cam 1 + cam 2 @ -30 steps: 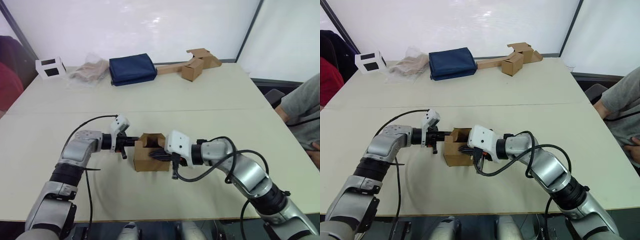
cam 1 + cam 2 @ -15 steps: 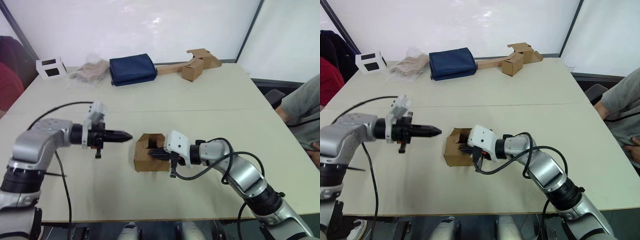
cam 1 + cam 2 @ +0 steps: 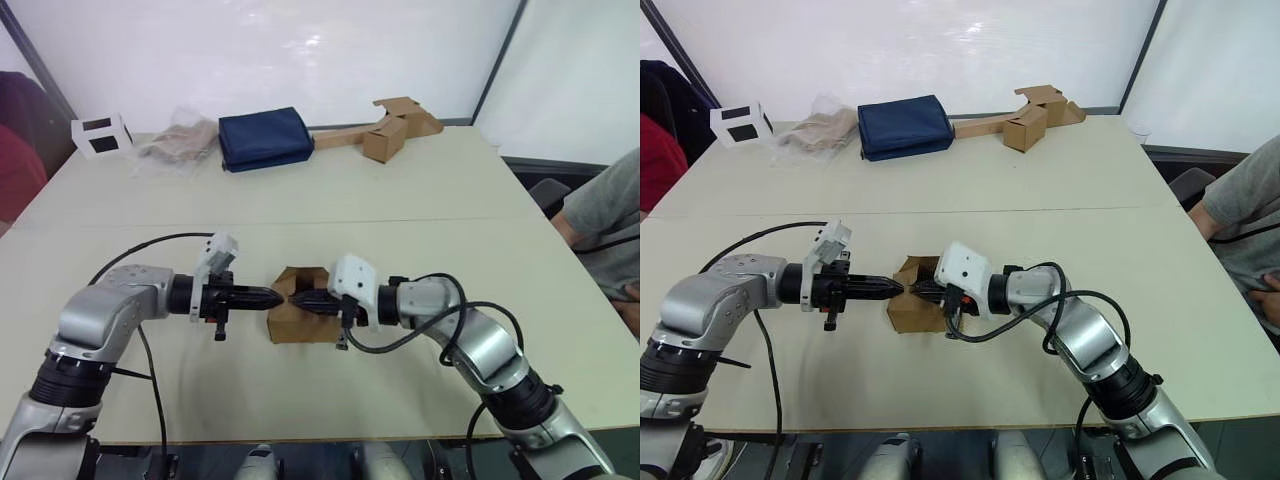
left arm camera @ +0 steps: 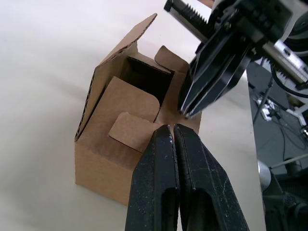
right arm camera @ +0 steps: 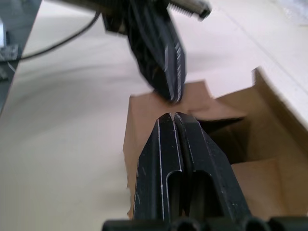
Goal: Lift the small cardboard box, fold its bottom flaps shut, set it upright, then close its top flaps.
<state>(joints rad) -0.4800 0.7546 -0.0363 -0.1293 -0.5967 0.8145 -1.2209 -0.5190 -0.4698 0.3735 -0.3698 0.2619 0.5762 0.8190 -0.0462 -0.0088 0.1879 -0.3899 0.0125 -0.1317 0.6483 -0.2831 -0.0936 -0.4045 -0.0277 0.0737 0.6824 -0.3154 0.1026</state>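
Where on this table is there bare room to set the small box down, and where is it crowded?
Bare table lies between the small cardboard box and the back row, and to the right toward the person. Crowded: the back edge, with white box, plastic bag, navy bundle and cardboard strip box; also around the box, where the left gripper and right gripper meet.

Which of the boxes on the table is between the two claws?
The plain brown box near the front edge, top flaps half open. The white box and the brown box on a long strip stand at the far edge.
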